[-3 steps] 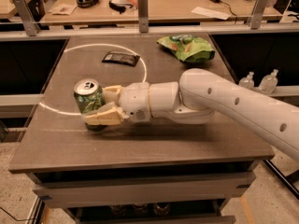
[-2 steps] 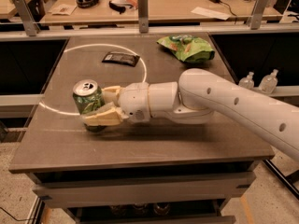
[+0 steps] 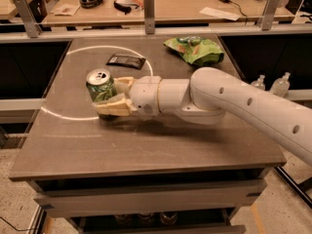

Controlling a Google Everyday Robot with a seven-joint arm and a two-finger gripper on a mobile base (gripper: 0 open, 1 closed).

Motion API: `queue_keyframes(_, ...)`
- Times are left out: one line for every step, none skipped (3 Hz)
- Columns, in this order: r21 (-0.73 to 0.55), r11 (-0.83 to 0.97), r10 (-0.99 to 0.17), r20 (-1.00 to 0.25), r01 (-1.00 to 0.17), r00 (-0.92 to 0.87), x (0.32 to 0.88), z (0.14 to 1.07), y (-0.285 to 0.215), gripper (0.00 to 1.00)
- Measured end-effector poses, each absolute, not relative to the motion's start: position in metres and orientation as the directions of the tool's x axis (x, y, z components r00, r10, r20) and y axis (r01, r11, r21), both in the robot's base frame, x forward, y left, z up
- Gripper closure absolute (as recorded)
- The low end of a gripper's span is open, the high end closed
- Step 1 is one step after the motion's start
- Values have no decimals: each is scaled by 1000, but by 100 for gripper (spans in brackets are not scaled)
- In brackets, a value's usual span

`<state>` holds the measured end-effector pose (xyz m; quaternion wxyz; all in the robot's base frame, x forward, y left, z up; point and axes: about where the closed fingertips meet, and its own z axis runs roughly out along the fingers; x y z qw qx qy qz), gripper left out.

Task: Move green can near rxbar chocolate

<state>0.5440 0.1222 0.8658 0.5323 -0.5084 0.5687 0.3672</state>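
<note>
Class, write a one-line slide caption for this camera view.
The gripper, reaching across the table, grips the green can, short of the rxbar chocolate lying behind it.

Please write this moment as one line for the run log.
gripper: shut on green can, over table | rxbar chocolate: flat, beyond can, not touching | next: probably carry can to bar

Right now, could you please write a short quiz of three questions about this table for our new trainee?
1. True or false: the green can lies flat on its side.
2. Fill in: the rxbar chocolate lies ___ the white circle.
3. What does the claw, low over the table inside the circle, grip? A green can, B rxbar chocolate, C snack bag.
Key: 1 false; 2 inside; 3 A.
</note>
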Motion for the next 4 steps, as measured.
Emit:
queue_keyframes(-169,321,-222,-970,-932,100,565,873,98,100)
queue_keyframes(-221,440,-276,-956,-870,103,580,883,63,100)
queue_keyframes(-270,556,-330,-940,-786,90,595,896,28,100)
queue_keyframes(-304,652,-356,-932,-695,74,609,906,-4,100)
